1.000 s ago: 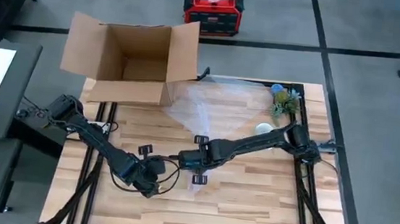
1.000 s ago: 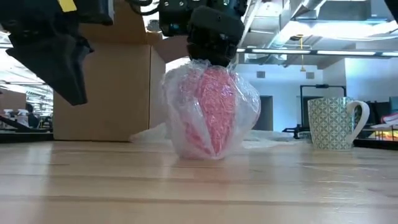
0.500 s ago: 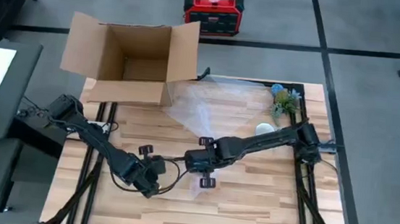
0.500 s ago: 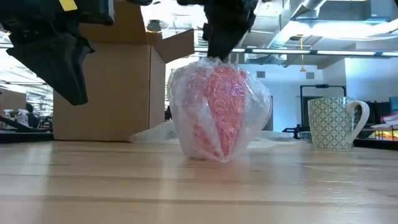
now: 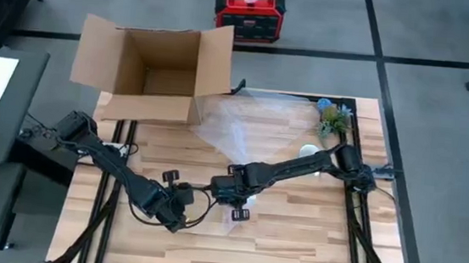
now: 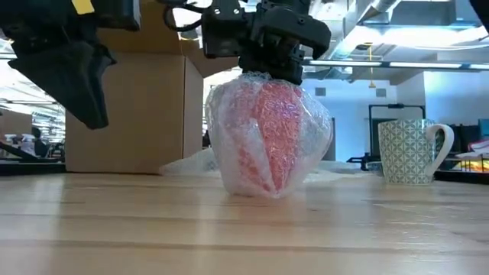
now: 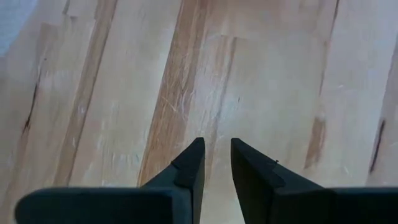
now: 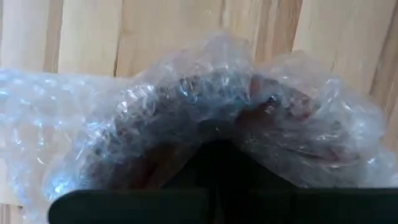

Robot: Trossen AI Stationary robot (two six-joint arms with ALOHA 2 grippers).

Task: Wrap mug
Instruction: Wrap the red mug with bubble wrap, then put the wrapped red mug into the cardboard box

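The wrapped mug [image 6: 267,137] sits mid-table [image 5: 293,239], cardboard box [image 5: 150,69] behind-left, another mug [image 6: 409,150] right.

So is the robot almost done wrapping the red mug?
Nearly. The red mug is already covered in bubble wrap. The right end effector is on the bunched top. The left end effector waits over bare table. The patterned mug is unwrapped, and the cardboard box stands open.

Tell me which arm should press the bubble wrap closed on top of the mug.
Right. The right hand is directly over the wrapped mug, at the gathered wrap on top. The left hand hovers beside it over bare table, holding nothing.
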